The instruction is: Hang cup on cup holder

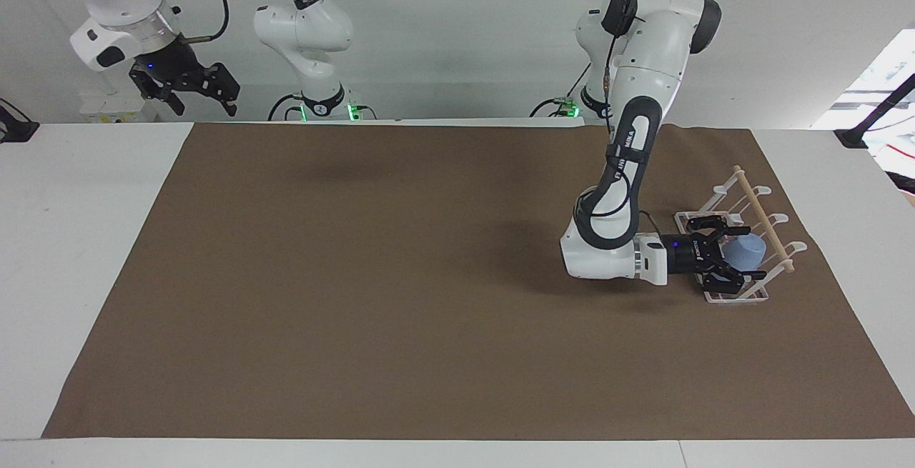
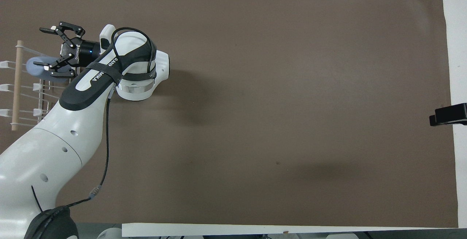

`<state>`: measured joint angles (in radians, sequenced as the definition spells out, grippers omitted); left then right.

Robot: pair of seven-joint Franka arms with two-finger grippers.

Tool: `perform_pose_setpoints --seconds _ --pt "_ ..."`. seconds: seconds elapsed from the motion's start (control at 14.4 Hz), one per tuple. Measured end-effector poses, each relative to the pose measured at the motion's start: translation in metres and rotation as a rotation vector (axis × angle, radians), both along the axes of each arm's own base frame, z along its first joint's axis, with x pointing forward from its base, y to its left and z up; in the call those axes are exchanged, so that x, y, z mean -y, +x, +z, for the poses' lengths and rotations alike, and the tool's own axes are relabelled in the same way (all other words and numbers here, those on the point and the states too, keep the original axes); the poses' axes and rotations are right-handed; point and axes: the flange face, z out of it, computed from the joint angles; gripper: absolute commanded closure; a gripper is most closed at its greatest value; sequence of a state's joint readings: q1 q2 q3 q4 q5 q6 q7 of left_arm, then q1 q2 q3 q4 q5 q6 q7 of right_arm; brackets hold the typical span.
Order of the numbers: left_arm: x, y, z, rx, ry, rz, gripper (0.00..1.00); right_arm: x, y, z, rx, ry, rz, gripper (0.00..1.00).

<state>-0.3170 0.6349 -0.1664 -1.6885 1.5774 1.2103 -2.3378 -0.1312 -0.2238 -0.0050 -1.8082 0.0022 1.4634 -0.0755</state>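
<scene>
The left end effector (image 1: 736, 254) is positioned low at the cup holder (image 1: 750, 200), fingers spread apart, gripping nothing. The light-blue cup (image 1: 747, 250) rests on the slanted prongs of the cup holder, below its wooden dowel (image 1: 763, 228), just beside the open fingers. The cup holder stands on the brown mat (image 1: 357, 275) at the left arm's end of the desk. The right end effector (image 1: 187, 89), fingers apart, waits raised above the right arm's end of the desk.

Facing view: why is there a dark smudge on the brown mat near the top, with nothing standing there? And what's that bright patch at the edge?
Facing view: the smudge is a soft shadow on the mat, under the raised right gripper; the bright patch is washed-out daylight. Overhead view: a similar blurred shadow lies beside the left gripper's arm.
</scene>
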Motion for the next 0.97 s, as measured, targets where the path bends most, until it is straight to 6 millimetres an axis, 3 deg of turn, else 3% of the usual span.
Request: perform_pose_setpoints --seconds 0.21,0.35,0.69,0.97 --pt "0.044 -0.023 0.043 -0.048 -0.164 0.047 0.0 0.0 0.0 0.0 0.0 0.0 0.0 0.0" --pt "0.061 -0.032 0.08 -0.121 -0.284 0.078 0.0 0.0 0.0 0.0 0.0 0.0 0.0 0.0" --pt "0.063 -0.049 0.13 -0.368 -0.618 0.107 0.0 0.0 0.0 0.0 0.0 0.0 0.0 0.0" --pt "0.056 -0.071 0.197 -0.575 -0.824 0.03 0.0 0.0 0.0 0.0 0.0 0.0 0.0 0.0"
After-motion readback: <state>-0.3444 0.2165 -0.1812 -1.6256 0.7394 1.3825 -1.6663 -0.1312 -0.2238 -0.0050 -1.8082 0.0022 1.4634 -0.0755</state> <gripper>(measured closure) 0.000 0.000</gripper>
